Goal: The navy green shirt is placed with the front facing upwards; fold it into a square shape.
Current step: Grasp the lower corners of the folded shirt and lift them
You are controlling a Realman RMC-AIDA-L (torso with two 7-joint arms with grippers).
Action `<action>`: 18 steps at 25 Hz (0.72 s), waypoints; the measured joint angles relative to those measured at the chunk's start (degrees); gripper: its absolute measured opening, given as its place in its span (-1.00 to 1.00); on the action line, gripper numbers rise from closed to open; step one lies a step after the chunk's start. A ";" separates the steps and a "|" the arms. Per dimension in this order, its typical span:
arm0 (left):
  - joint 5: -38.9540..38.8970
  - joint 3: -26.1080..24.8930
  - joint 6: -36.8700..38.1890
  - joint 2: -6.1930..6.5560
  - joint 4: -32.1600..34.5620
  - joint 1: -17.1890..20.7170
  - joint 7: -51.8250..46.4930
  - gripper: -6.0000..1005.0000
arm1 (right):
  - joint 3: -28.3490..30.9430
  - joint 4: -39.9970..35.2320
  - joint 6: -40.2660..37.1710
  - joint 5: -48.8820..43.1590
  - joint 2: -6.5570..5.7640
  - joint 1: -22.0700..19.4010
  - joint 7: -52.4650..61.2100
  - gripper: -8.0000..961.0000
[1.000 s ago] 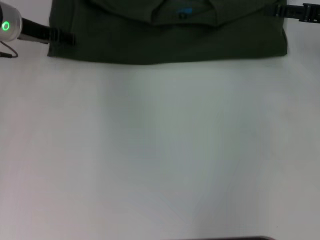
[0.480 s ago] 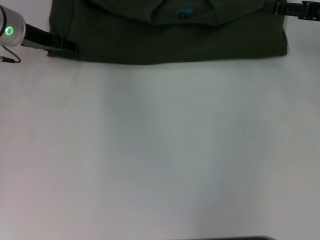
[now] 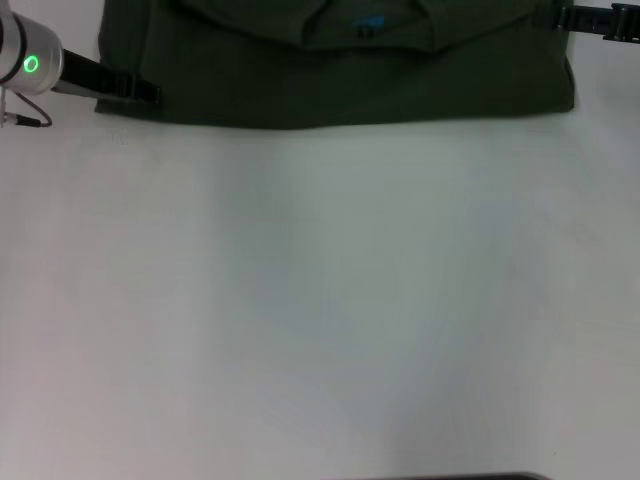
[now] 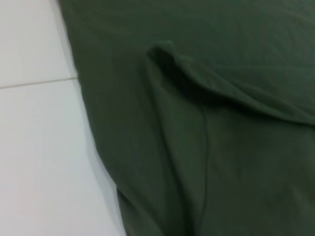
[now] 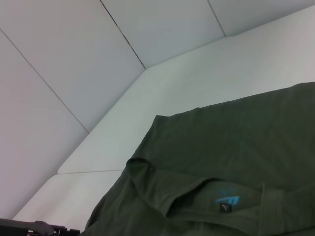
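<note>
Navy green shirt [image 3: 340, 70] lies partly folded at the table's [image 3: 320, 300] far edge. Soft, light, floppy cloth, so best taken at the corners. Left gripper [image 3: 135, 90] sits at its left corner, right gripper [image 3: 565, 17] at the right edge; finger state can't tell. Nothing nearby in the way.

Dark navy-green shirt [image 3: 330, 70] with blue-and-black neck label [image 5: 227, 202] on white table [image 3: 320, 300].
</note>
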 joint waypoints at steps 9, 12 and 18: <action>7.57 -0.07 -1.41 -0.57 0.12 -1.31 -5.67 -0.02 | 0.12 0.00 -0.20 0.01 -0.09 0.22 0.00 0.45; 9.07 -0.14 -1.26 -0.59 -0.04 -1.43 -6.50 -0.26 | 0.12 0.00 -0.16 0.07 -0.15 0.30 0.00 0.45; 9.24 -0.04 -0.94 -0.66 0.23 -1.47 -6.56 -0.65 | 0.12 0.00 -0.06 0.12 -0.26 0.57 0.00 0.45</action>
